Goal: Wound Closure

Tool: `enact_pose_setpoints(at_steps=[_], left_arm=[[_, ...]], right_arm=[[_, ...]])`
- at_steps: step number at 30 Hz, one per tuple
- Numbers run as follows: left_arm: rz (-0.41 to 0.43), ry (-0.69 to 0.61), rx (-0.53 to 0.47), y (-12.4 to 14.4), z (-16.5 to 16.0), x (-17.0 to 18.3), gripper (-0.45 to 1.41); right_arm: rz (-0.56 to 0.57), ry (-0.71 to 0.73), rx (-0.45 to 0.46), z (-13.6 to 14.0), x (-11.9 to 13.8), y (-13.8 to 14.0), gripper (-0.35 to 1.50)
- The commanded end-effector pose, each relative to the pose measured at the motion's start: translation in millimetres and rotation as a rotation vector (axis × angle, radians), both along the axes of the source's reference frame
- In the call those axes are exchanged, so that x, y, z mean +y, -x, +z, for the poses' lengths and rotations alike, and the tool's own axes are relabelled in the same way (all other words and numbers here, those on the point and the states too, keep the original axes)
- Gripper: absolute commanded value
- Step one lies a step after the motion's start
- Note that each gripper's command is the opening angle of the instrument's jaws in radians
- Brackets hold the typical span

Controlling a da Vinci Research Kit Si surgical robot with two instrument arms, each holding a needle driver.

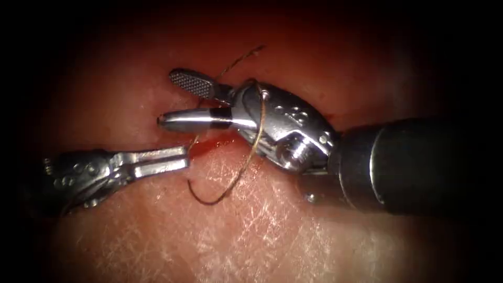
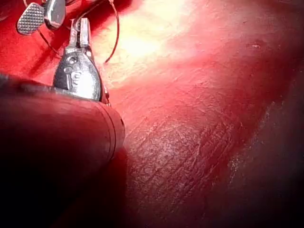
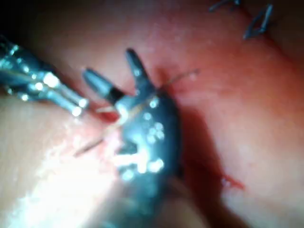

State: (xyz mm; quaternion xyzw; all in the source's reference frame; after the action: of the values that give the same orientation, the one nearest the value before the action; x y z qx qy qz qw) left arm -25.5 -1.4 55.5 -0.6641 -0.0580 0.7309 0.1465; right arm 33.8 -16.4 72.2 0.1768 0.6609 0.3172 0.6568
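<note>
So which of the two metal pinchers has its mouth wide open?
The right arm's tool, its jaws spread apart over the cut. The left arm's tool has its jaws together.

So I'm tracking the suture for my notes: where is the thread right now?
In the endoscope view the thread drapes over the right tool's wrist and loops down onto the tissue just right of the left tool's tip, its free end curling there.

right gripper point(image 1: 178, 102): polished metal, one jaw face cross-hatched | left gripper point(image 1: 175, 158): bright smooth metal | right shaft point(image 1: 419, 162): dark, matt | thread point(image 1: 246, 167): thin, brownish, dull | tissue point(image 1: 262, 241): moist, glossy, finely creased skin | red fluid point(image 1: 217, 141): wet sheen
</note>
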Motion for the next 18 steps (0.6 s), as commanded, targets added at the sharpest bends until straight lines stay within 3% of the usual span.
enact_pose_setpoints(at_steps=[1,13,18], left_arm=[[0.004,-0.003,-0.003,0.6,0.3,-0.6,-0.45],[0.025,-0.018,-0.033,1.3,-6.4,0.7,-0.45],[0.023,-0.018,-0.033,1.1,-7.0,2.2,-0.45]], right_arm=[[0.008,0.003,-0.012,1.1,-0.5,-0.7,0.51],[-0.074,0.016,-0.083,2.8,-3.3,-2.5,0.51],[-0.102,0.015,-0.068,2.2,-4.1,-3.2,0.49]])
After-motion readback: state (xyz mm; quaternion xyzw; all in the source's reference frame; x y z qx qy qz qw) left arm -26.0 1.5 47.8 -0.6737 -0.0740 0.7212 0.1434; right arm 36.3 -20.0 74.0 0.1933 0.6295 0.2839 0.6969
